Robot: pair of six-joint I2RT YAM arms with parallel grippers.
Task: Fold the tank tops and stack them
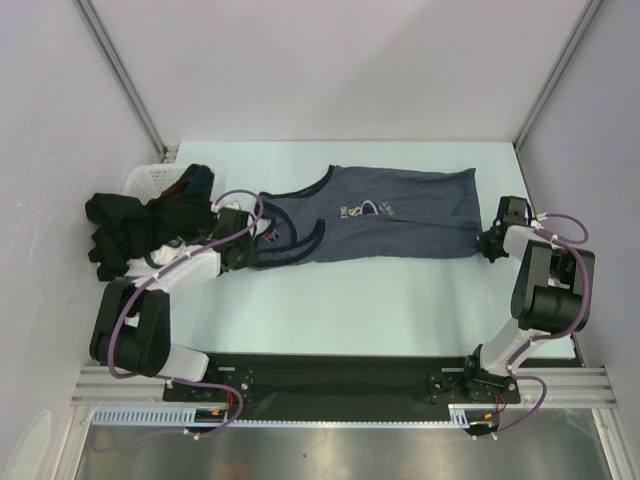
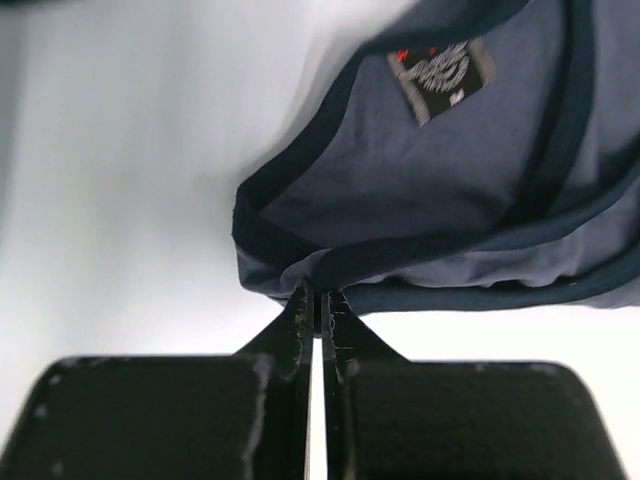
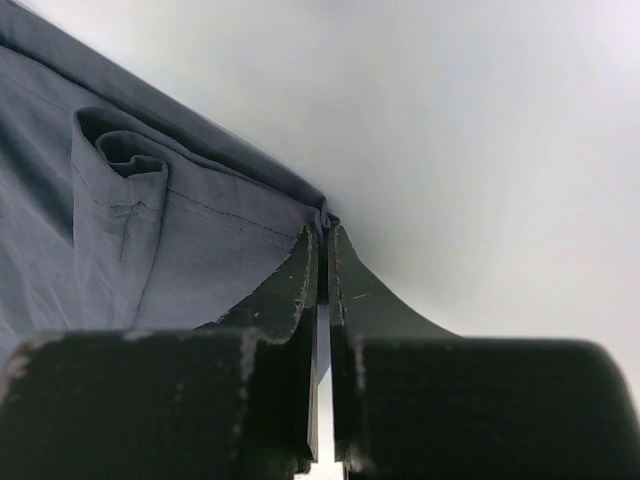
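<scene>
So the blue-grey tank top [image 1: 390,225] lies spread across the worktop [image 1: 350,310]. The left end effector [image 2: 318,298] is pinched on its strap edge and the right end effector [image 3: 322,232] on the hem corner. The black tank top [image 1: 125,235] is a crumpled heap half hiding the white basket [image 1: 148,178], shape hard to make out.

Chest logo [image 1: 366,210]: white print on the blue top [image 1: 410,235], too small to read.
Neck tag [image 2: 441,76]: dark patch at 1 o'clock in the left wrist view, grey marks, red speck, blurred.
Readable text: none.
</scene>
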